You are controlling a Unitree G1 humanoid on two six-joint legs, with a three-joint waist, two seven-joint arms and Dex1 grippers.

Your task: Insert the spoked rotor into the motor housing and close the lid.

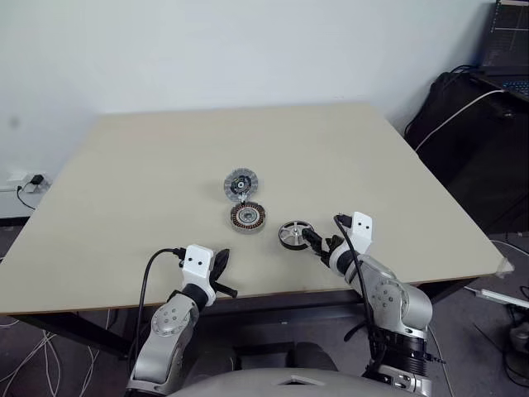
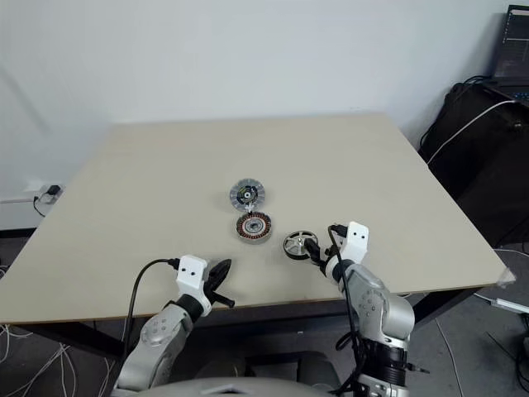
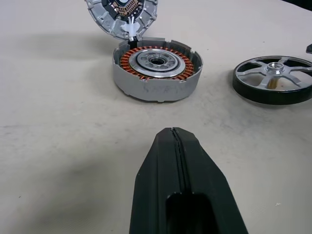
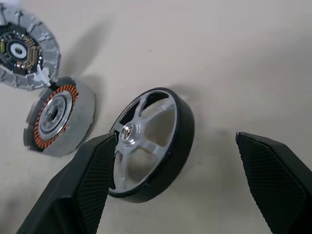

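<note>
Wall socket [image 1: 26, 180] — beside table [image 1: 124, 190]

One spoked rotor [image 1: 293, 234], one motor housing [image 1: 247, 217], one lid [image 1: 240, 184].

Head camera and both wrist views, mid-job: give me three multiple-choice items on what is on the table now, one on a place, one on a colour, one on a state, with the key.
1. Where does the spoked rotor lie?
A. Inside the motor housing
B. On the table beside the motor housing, on the robot's right
C. On top of the lid

2. What colour are the windings in the motor housing?
A. Copper-orange
B. Blue
C. White

3. How do the grippers stand?
A. Both open
B. Left gripper open, right gripper shut
C. Left gripper shut, right gripper open

Key:
1 B, the rotor rests on the table, apart from the housing.
2 A, the left wrist view shows an orange ring around a silvery centre.
3 C, the left gripper has its fingers pressed together; the right gripper is spread wide at the rotor. The lid lies open behind the housing.
</note>
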